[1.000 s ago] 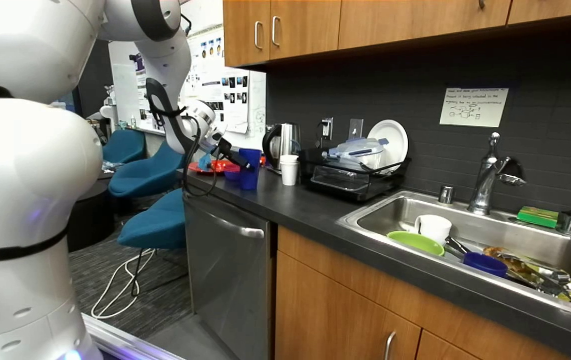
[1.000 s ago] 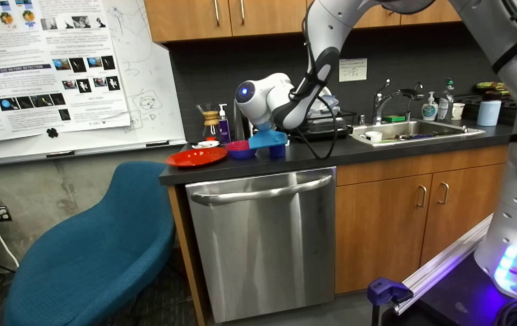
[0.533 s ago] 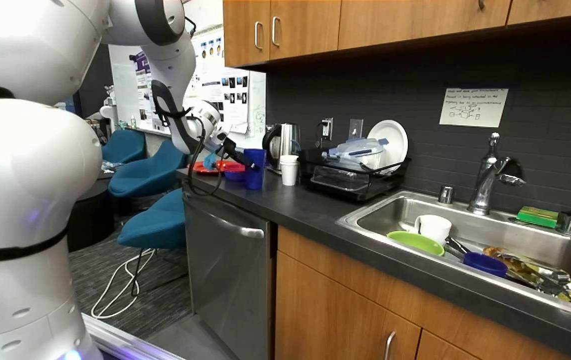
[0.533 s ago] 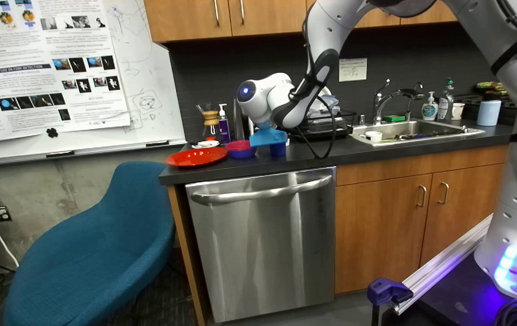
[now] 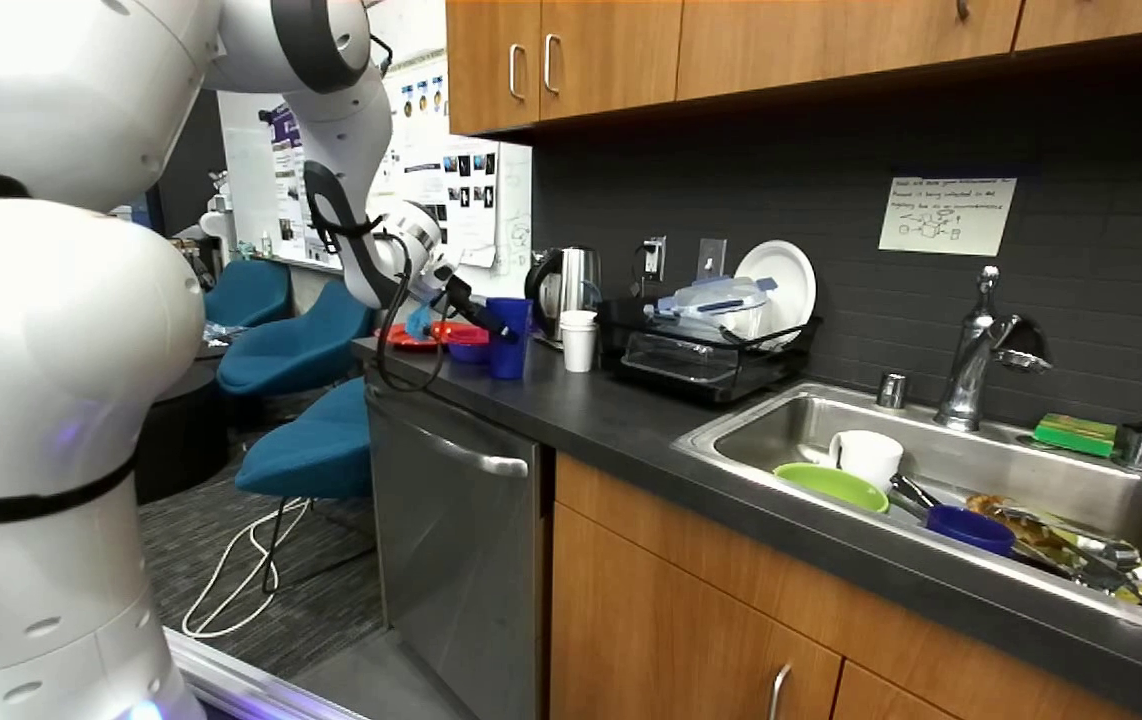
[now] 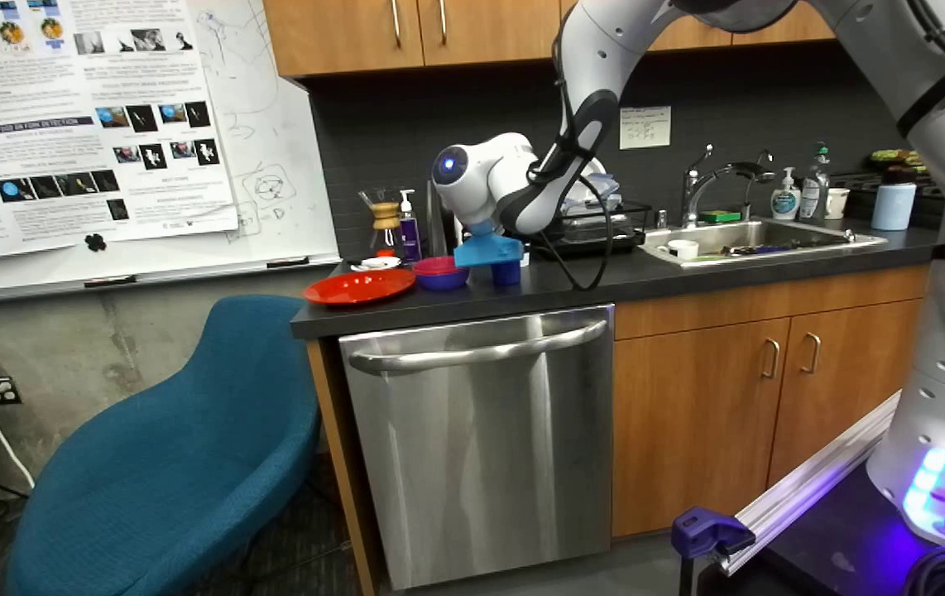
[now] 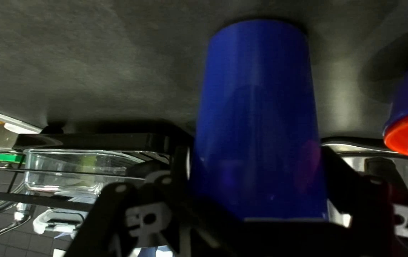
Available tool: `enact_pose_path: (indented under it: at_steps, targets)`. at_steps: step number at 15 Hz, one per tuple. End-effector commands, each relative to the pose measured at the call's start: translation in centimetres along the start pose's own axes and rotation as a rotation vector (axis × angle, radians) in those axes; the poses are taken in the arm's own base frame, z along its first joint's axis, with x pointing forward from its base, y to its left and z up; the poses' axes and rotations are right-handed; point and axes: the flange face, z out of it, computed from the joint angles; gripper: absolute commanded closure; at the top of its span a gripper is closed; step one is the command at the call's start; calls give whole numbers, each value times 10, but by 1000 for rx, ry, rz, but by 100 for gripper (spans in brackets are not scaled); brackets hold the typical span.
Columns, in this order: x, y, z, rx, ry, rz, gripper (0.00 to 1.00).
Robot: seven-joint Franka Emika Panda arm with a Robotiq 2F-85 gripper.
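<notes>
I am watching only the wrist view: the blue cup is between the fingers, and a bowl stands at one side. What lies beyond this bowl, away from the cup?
Observer: A red plate lies there, near the end of the counter.
Operator: Thank you. What is under the counter, below the blue cup?
Observer: A steel dishwasher, as both exterior views show.
Operator: Does any furniture stand beside the counter's end?
Observer: Yes, a teal chair is beside it in an exterior view.

Poster (image 6: 88,103) | heading (image 6: 39,125): "FOOD ON FORK DETECTION" | handwritten note (image 5: 948,213): too blurred to read
</notes>
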Motion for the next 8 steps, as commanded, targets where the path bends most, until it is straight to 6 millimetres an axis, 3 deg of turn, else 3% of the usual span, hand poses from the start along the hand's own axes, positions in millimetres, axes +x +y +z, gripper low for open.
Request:
enact_pose_path:
  at_steps: [1,8]
  targets:
    - [12,10,-18,47,-8,11,40]
    - [64,44,-80,49,63,45,40]
